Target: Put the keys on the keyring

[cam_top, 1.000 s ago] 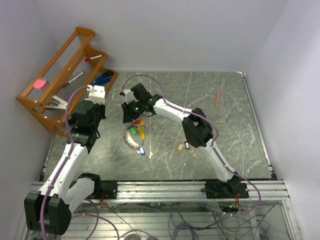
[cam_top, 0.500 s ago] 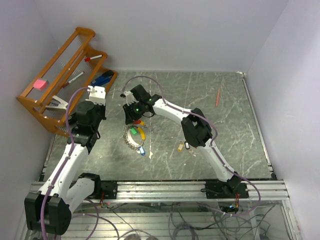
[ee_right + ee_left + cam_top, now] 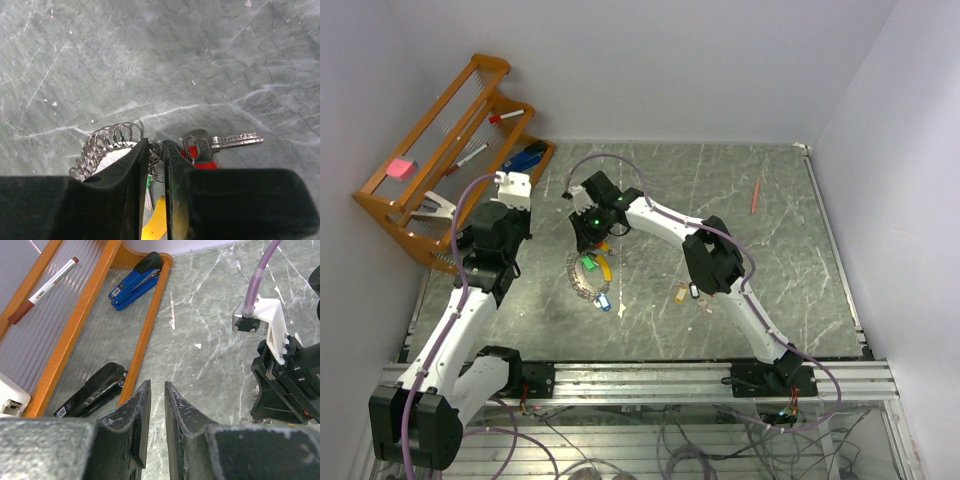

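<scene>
The keyring [image 3: 582, 280] is a loop of several small silvery rings with a yellow band, lying left of the table's middle. Green [image 3: 588, 263], yellow [image 3: 604, 268] and blue [image 3: 603, 300] key tags lie on or beside it. My right gripper [image 3: 588, 240] is down on its far edge. In the right wrist view its jaws [image 3: 156, 142] are nearly shut, with small rings [image 3: 156, 157] in the narrow gap. A silver key [image 3: 220, 142] on a red tag [image 3: 202, 159] lies just to the right. Two more keys [image 3: 686, 292] lie apart. My left gripper [image 3: 156, 385] is empty, jaws close together, by the rack.
An orange wooden rack [image 3: 450, 160] stands at the far left, holding a blue stapler [image 3: 135, 282], a black stapler [image 3: 92, 392] and a red-capped marker [image 3: 42, 287]. A thin orange pen [image 3: 756, 195] lies at the far right. The right arm's wrist [image 3: 285, 380] is close to my left gripper.
My right gripper has moved slightly nearer and lower onto the key cluster, covering the red tag in the top view. The left arm has not moved.
</scene>
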Action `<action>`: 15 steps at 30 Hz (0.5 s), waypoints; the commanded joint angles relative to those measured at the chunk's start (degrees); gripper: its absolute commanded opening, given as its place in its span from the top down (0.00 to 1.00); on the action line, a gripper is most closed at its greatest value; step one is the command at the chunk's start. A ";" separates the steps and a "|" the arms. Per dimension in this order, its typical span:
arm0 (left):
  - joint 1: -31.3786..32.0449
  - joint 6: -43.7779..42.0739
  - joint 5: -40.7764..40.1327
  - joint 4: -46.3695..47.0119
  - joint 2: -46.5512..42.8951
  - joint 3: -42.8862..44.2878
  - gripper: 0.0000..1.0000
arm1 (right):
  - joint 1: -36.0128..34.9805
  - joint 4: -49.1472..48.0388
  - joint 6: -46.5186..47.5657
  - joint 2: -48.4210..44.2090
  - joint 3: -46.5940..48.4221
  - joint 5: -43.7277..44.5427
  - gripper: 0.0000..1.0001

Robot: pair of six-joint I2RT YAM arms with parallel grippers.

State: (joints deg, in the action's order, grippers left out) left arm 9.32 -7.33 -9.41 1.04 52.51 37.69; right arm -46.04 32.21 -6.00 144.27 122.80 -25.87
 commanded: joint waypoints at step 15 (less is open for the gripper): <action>-0.53 -1.57 0.55 3.11 -0.22 -0.76 0.72 | -0.30 0.83 -1.90 -2.75 0.37 -6.92 1.00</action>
State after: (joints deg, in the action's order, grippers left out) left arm 9.19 -8.38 -9.41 1.45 52.51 37.32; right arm -46.15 33.50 -6.61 144.27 122.89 -29.30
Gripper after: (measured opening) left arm 0.276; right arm 0.006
